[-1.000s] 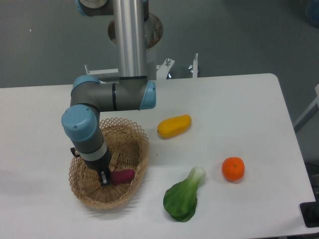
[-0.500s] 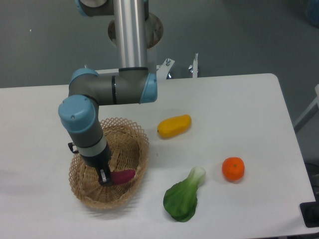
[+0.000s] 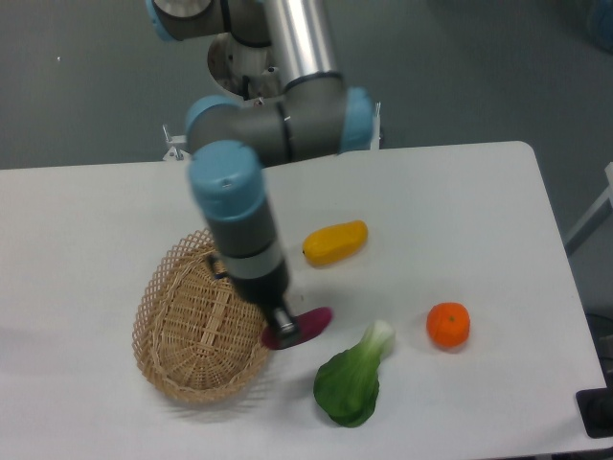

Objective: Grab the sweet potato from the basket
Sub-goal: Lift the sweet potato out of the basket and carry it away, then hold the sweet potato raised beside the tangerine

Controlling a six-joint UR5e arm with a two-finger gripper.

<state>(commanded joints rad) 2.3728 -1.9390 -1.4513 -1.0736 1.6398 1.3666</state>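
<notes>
Gripper (image 3: 281,331): hangs at the basket's right rim, over the front-middle of the tabletop; its jaws are clenched on the sweet potato's left end.
Sweet potato (image 3: 305,325): lifted out of the basket, past its right rim, above bare tabletop just left of the leafy green; it appears clear of the surface, though this view does not settle the height.
Long axis: lies left to right, rising a little toward its right tip, so most of the tuber sticks out to the right of the jaws.
Basket (image 3: 182,379): sits toward the front-left of the tabletop, nothing visible inside it; its right rim is just beside the gripper.
Leafy green (image 3: 352,379): close under and right of the tuber's free end, the nearest obstacle.
Yellow vegetable (image 3: 335,242): behind the gripper, near the tabletop's middle, apart from it.
Orange fruit (image 3: 448,325): well to the right, out of the way.
Open room: upward looks clear; a sideways move right would need care over the green.
</notes>
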